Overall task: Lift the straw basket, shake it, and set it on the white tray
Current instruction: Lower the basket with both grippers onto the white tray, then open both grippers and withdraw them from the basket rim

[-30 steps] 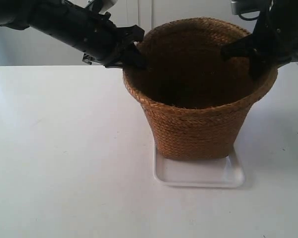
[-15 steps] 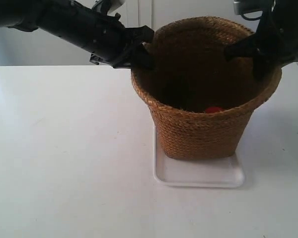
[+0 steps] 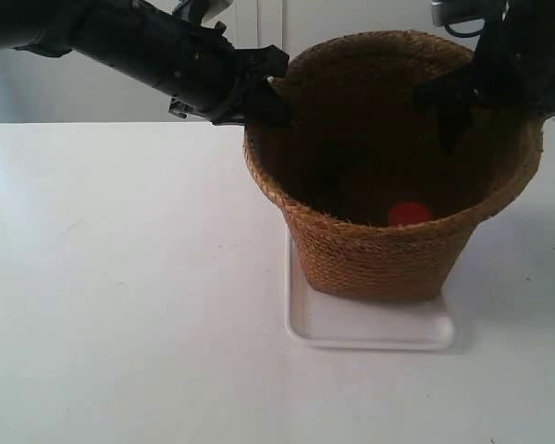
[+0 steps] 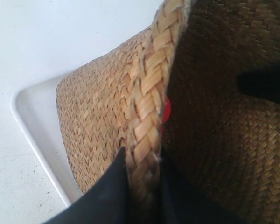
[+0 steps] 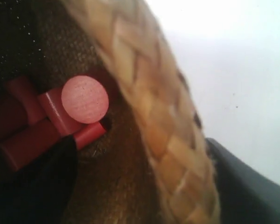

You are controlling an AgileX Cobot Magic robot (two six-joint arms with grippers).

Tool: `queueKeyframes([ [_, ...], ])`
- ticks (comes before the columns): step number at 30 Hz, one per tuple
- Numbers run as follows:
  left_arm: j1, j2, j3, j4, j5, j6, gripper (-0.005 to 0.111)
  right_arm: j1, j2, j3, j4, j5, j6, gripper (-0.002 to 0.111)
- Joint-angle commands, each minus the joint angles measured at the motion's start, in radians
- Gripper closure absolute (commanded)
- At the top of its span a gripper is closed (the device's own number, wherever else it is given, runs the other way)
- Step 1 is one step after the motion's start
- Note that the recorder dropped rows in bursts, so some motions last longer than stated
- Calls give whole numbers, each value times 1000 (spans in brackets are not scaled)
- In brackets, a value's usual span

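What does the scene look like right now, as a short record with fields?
Basket: straw basket, tilted, over the white tray; contact unclear
Grip: left pincer clamps the rim, right pincer is opening around it, each with one finger inside, one outside
Contents: red pieces inside the basket
Surface: white table

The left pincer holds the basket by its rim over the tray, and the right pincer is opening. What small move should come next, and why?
Probably level the basket and lower it straight down: it looks tilted, its base is over the tray, and the left pincer clamps the rim while the right pincer is opening.
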Motion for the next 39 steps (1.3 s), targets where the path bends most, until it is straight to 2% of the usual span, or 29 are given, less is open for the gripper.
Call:
queueKeyframes([
  [1,-7,-10,-8,-21,16,7,88,-3,-27,2,4,-60,6,31],
  [11,-7,-10,-8,-19,18,7,88,-3,-158,-22,-26,-117,6,17],
  [17,-7,-10,-8,19,22,0,87,-3,-274,-25,-30,-173,3,15],
  [20,-7,-10,-8,28,28,0,75,-3,-331,-25,-30,-210,-11,15],
  [23,-7,-10,-8,30,38,3,55,-3,-367,-25,-30,-227,-27,15],
  [25,-7,-10,-8,30,41,3,46,-3,-380,-25,-30,-229,-31,15],
  [34,5,-14,-8,65,71,-1,28,-3,-390,-25,-44,-194,-33,15],
  [39,35,-36,-8,65,93,-22,24,-3,-390,-25,-50,-192,-33,15],
])
